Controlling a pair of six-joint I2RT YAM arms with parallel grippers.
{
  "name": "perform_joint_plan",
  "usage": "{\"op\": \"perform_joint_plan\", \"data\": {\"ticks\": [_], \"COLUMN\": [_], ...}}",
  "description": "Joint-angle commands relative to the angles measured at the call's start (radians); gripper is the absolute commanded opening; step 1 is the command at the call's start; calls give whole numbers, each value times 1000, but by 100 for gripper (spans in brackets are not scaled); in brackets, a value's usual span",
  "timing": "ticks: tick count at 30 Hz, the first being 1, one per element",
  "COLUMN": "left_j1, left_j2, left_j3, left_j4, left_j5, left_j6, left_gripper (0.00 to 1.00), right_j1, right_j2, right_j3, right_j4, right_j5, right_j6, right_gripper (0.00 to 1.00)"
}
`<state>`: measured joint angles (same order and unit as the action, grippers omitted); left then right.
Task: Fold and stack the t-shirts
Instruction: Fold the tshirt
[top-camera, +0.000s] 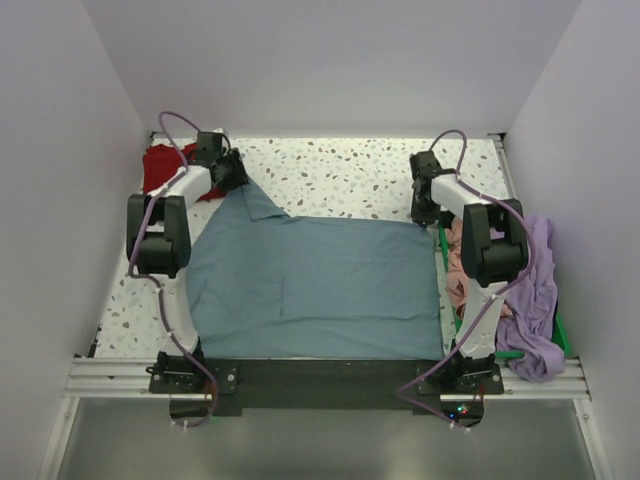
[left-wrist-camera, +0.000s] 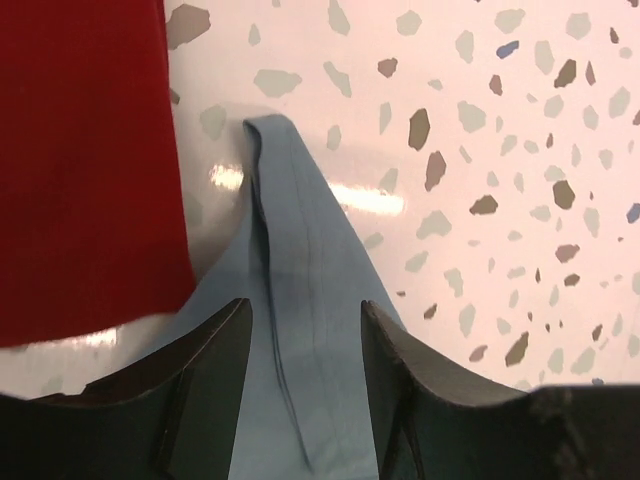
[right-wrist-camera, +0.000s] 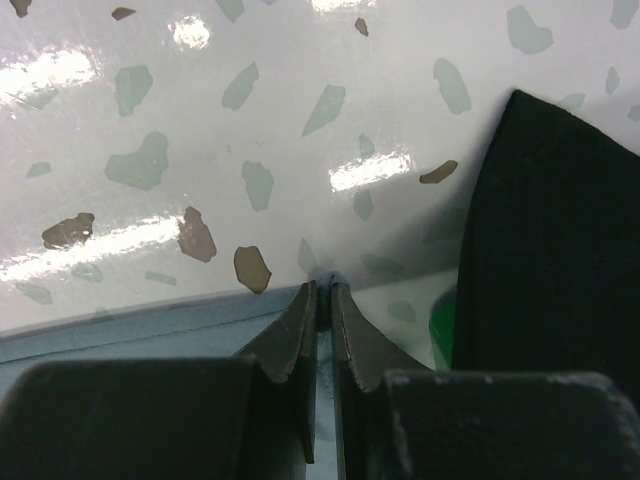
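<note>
A slate-blue t-shirt (top-camera: 320, 285) lies spread flat over the middle of the speckled table (top-camera: 340, 170). My left gripper (top-camera: 232, 180) is at the shirt's far left corner. In the left wrist view it (left-wrist-camera: 305, 315) stands open, its dark fingers (left-wrist-camera: 215, 365) straddling a narrow point of blue cloth (left-wrist-camera: 300, 250) that lies on the table between them. My right gripper (top-camera: 428, 212) is at the shirt's far right corner. There it (right-wrist-camera: 324, 292) is shut, pinching the blue edge (right-wrist-camera: 150, 325). A red t-shirt (top-camera: 160, 165) lies at the far left.
The red shirt (left-wrist-camera: 85, 160) lies just left of my left fingers. Salmon-pink (top-camera: 458, 265) and lavender (top-camera: 535, 300) shirts are heaped in a green bin (top-camera: 562, 335) at the right table edge. A black cloth hangs right of my right gripper. Walls enclose the table.
</note>
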<state>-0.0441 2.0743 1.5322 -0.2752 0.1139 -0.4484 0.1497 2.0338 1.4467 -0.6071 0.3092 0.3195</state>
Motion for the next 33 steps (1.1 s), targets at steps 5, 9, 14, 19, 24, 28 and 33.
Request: {"op": "perform_joint_plan", "data": {"ticks": [5,9,14,19,24,28,33], "left_j1": [4,7,12,12,12,12,12], "left_j2": [130,153,190,239,265,283,299], "left_j3": [164,189,224,281,315,333,341], "left_j4": [93,106,111,85,56,64,57], "left_j5": [9,-36,-48,-48,-92,-80,-82], "left_j6": [54,59,59,60,51,54,50], "left_gripper": [52,52,52,52,52,51,33], "right_j1": [-7,-7,-6,-6,-4,-4,-4], "right_j2": [-21,-23,-23,-14,-6,0,0], "right_j3": [-20,-22,-20,-6,7,14,15], "right_j4": [-88,-91,-89,-100,-105,-106,-112], "right_j5": [-53,-71,-84,-85,-91,-93,-94], "right_j6": [-5,-2,1,-2,-2,-2,0], "right_gripper": [4,4,4,4,4,3,3]}}
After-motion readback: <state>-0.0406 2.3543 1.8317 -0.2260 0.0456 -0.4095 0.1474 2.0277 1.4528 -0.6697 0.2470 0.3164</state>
